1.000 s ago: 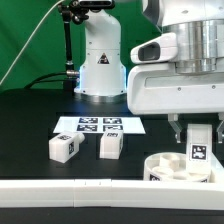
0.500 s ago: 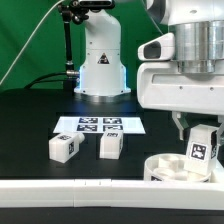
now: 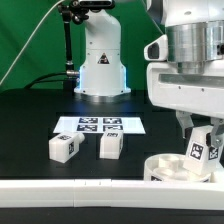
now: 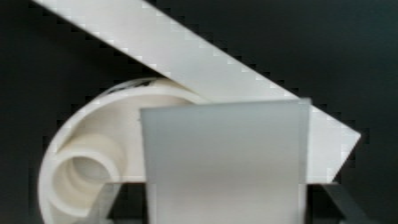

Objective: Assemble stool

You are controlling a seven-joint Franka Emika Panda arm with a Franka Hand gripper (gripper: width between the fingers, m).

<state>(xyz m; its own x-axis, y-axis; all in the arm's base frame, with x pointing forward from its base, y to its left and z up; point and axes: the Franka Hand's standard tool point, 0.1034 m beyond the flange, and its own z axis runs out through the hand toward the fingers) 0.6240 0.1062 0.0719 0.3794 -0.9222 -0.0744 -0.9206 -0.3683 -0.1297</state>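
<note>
Hand (image 3: 203, 133) low at the exterior view's right, toward the near side. Its two fingers are clamped on one stool leg, the held leg (image 3: 203, 151), which is slightly tilted with its tag toward the camera. The held leg hangs over the right part of the seat (image 3: 168, 165); cannot tell whether they touch. The seat lies on the black surface (image 3: 30, 125), just behind the long white rail (image 3: 60, 186) at the near edge. Two loose legs are well left of the seat: left leg (image 3: 64, 148) and middle leg (image 3: 110, 146), apart from each other, both just nearer than the marker board (image 3: 100, 125). Wrist view: held leg (image 4: 222, 155) fills the centre, with seat (image 4: 98, 150) and rail (image 4: 178, 50) beyond it.
</note>
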